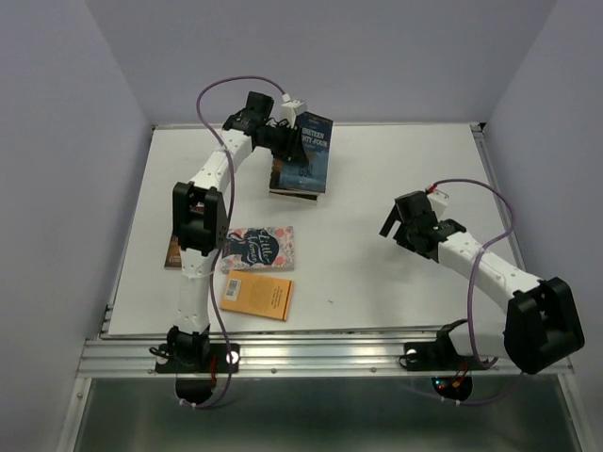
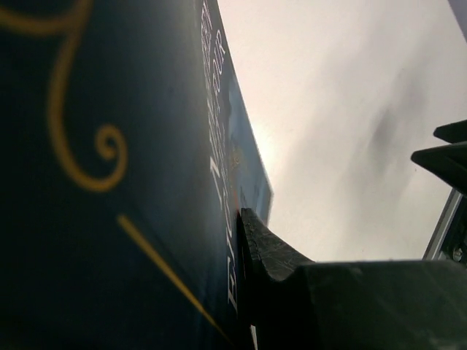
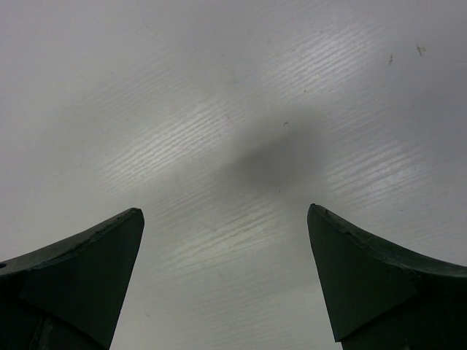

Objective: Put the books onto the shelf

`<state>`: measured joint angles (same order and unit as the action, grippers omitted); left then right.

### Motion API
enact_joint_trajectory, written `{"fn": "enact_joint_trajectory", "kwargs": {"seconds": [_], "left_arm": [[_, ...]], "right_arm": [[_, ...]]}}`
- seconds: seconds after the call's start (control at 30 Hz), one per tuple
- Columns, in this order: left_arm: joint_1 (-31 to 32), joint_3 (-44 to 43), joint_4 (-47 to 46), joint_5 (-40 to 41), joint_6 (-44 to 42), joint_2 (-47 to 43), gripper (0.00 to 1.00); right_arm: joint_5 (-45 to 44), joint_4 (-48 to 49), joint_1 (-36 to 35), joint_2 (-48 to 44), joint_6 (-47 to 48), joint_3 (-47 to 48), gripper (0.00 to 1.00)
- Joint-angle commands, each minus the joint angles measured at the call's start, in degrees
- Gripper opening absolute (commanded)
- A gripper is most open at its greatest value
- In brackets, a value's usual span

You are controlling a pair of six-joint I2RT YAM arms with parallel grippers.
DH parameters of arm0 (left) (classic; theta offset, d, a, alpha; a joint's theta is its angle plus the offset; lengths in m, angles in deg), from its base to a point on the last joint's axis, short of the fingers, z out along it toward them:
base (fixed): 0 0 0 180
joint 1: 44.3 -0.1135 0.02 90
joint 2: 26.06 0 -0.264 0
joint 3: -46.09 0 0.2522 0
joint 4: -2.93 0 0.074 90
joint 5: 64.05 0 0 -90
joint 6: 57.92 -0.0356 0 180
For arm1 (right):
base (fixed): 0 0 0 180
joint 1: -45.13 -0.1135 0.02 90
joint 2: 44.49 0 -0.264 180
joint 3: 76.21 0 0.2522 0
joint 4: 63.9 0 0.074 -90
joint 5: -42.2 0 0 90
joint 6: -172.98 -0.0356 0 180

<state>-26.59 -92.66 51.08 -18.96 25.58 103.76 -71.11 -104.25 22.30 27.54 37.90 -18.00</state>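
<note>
Blue book (image 1: 314, 151): your left gripper (image 1: 290, 141) is pinching it, tilted, over the far book stack (image 1: 297, 191). This is likely the placing step, calling for steady lowering. Right gripper (image 3: 225, 211) is hanging spread.

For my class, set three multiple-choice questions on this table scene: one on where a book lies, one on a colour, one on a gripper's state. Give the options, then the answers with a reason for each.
1. Where does the orange book lie?
A) at the far right corner
B) flat, between the floral book and the near edge of the table
C) standing upright at the far edge

2. What colour is the held book in the left gripper?
A) red
B) white
C) dark blue

3. How is the right gripper?
A) open and empty
B) shut on a book
C) shut on nothing

Answers:
1 B: the top view shows it flat, just nearer the arm bases than the floral book.
2 C: the top and left wrist views show a dark blue cover.
3 A: its fingers stand wide apart over bare table.
</note>
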Motion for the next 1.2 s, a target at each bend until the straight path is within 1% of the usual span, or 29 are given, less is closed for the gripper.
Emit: {"fn": "enact_joint_trajectory", "kwargs": {"seconds": [0.0,0.1,0.2,0.23,0.27,0.3,0.33,0.37,0.4,0.43,0.53,0.8,0.93,1.03,1.1,1.13,1.17], "left_arm": [[-1.5,-6.8,1.6,-3.8,-1.1,0.4,0.0],[-3.2,-5.4,-0.3,-6.0,-0.3,1.8,0.0],[-4.5,-6.3,-0.1,-4.1,-0.1,3.4,0.01],[-4.8,-6.7,0.0,-2.8,-0.1,3.8,0.03],[-5.3,-7.4,0.0,-2.3,-0.4,4.6,0.22],[-5.6,-7.6,-0.3,-1.8,-0.4,4.9,0.38],[-5.8,-8.0,-0.3,-0.3,-0.6,5.3,0.6],[-5.8,-8.8,-0.5,0.5,-0.9,6.0,0.88],[-5.9,-9.4,-0.5,1.8,-1.0,6.4,0.98],[-5.9,-10.8,-0.3,3.9,-1.2,7.4,0.99],[-5.9,-12.8,0.1,6.2,-1.8,8.7,0.99],[-6.0,-12.6,-2.0,11.3,0.3,9.0,0.99],[-6.0,-12.6,-3.5,13.9,2.8,7.4,0.99],[-6.3,-12.0,-4.8,14.0,5.4,5.2,0.99],[-6.3,-7.9,-8.2,14.1,6.3,1.2,0.99],[-6.3,-3.1,-9.7,13.8,8.2,-2.0,0.99],[-6.3,-1.2,-11.1,13.4,8.7,-3.2,0.99]], "right_arm": [[-0.5,-0.3,0.3,1.8,-1.1,3.4,1.0],[-0.2,-0.7,0.3,2.9,-1.7,3.8,1.0],[-0.5,-0.9,0.3,3.5,-2.0,4.2,1.0],[-0.5,-0.9,0.3,3.6,-2.2,4.2,1.0],[-0.5,-0.9,0.3,3.8,-2.3,4.2,1.0],[-0.5,-0.9,0.3,4.0,-2.5,4.3,1.0],[-0.3,-1.0,0.3,4.3,-2.4,4.5,1.0],[0.1,-1.1,0.3,4.5,-2.4,4.6,1.0],[0.2,-1.0,0.3,4.8,-2.4,4.8,1.0],[0.5,-1.1,0.3,5.3,-2.4,4.9,1.0],[1.4,-1.2,0.3,6.5,-2.3,5.2,1.0],[3.3,-1.1,0.3,8.5,-1.7,5.9,1.0],[4.3,-1.0,0.3,8.7,0.2,6.4,1.0],[5.4,-0.5,0.3,8.6,3.9,6.7,1.0],[5.4,-0.4,0.3,8.2,5.0,6.4,1.0],[5.2,-0.2,0.3,7.8,5.1,6.1,1.0],[5.2,-0.2,0.3,7.5,5.1,5.7,1.0]]}}
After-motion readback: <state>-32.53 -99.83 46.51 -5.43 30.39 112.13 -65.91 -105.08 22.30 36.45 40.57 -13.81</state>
